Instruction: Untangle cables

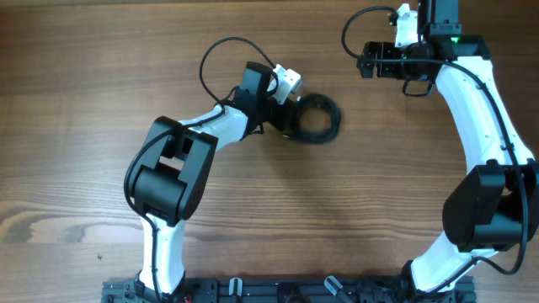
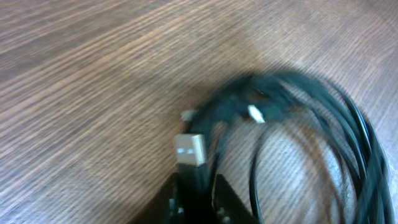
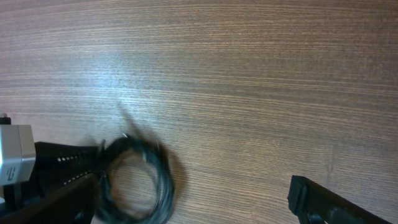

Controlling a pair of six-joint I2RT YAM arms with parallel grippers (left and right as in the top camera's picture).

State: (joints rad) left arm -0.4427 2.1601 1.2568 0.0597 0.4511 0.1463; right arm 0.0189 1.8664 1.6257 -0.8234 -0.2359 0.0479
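The cables [image 1: 317, 119] lie as a small black coil of thin wire on the wooden table just right of centre. My left gripper [image 1: 284, 118] is at the coil's left edge. In the left wrist view my left gripper [image 2: 196, 185] is shut on a black plug with a silver USB end [image 2: 189, 149]. The coil's loops [image 2: 311, 124] spread to the right, with another tiny plug [image 2: 255, 114] among them. My right gripper [image 1: 365, 61] is at the far right, apart from the coil. In the right wrist view it [image 3: 194, 188] is open and empty, with the blurred coil [image 3: 137, 180] at lower left.
A thicker black cord [image 1: 221, 52] loops from the left arm behind its wrist. The left arm's white camera block [image 3: 13, 152] shows at the left edge of the right wrist view. The arm bases stand at the table's front edge [image 1: 278, 290].
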